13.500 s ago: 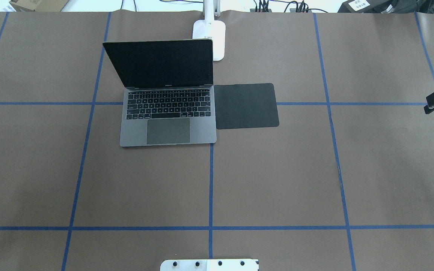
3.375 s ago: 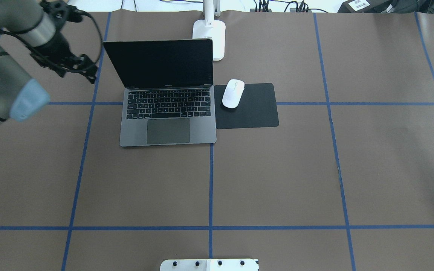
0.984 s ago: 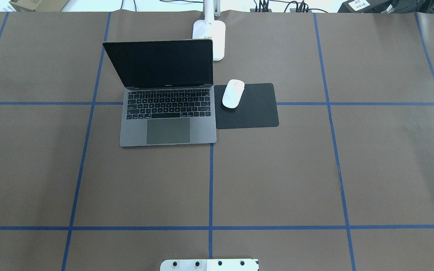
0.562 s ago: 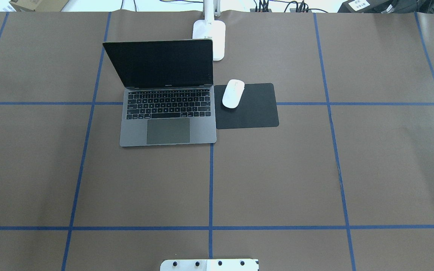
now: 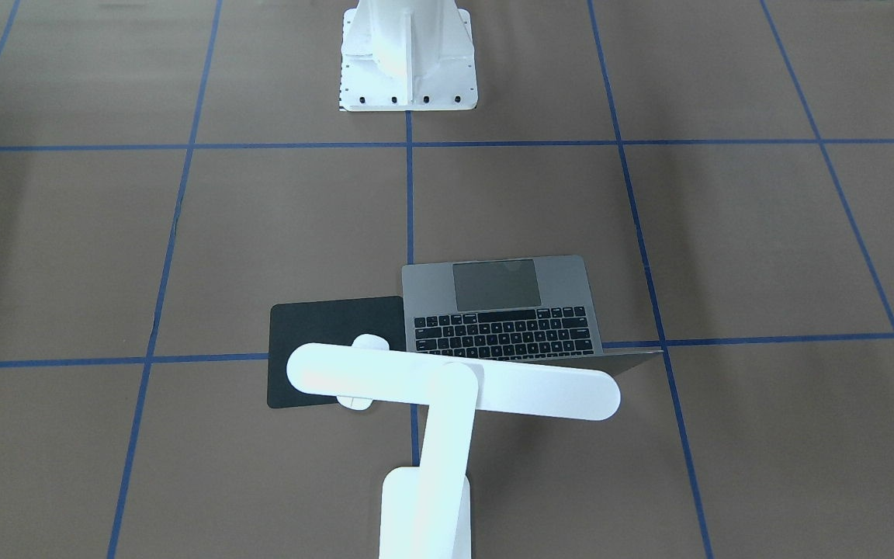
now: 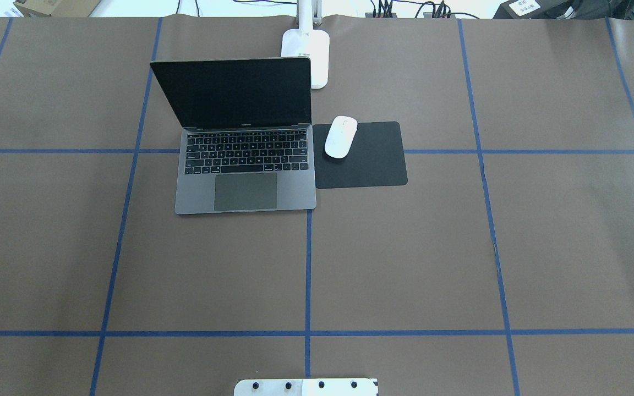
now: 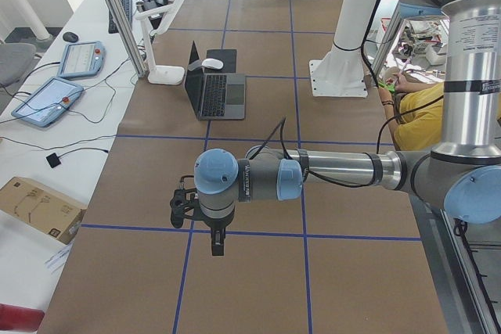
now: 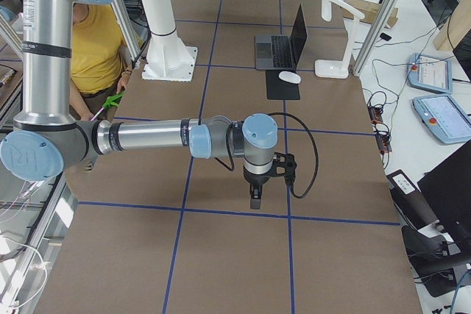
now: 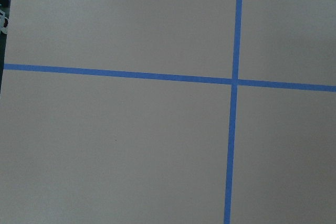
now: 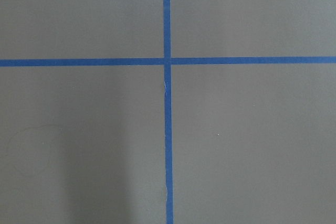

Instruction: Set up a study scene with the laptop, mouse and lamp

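The open laptop [image 6: 245, 165] stands at the table's far middle, its dark screen upright. Right of it the white mouse [image 6: 340, 136] lies on the far left corner of a black pad [image 6: 369, 162]. Behind the laptop stands the white lamp [image 6: 317, 60]; in the front-facing view its bar head [image 5: 455, 380] hangs over the mouse [image 5: 369, 341] and the laptop's [image 5: 505, 310] rear edge. My left gripper [image 7: 217, 244] and right gripper [image 8: 255, 198] point down over bare table at opposite ends. They show only in the side views, so I cannot tell whether they are open or shut.
The white bolted pedestal [image 5: 408, 54] stands at the robot's side of the table. Blue tape lines cross the brown table cover [image 6: 405, 264]. A person in a yellow shirt [image 8: 96, 42] sits behind the pedestal. Tablets and cables lie on a side desk [image 7: 47, 99].
The mouse, absent 13.5 s ago, lies on the pad. My left arm, over the far left 3.4 s ago, has left the overhead view. Nothing has moved in the last second.
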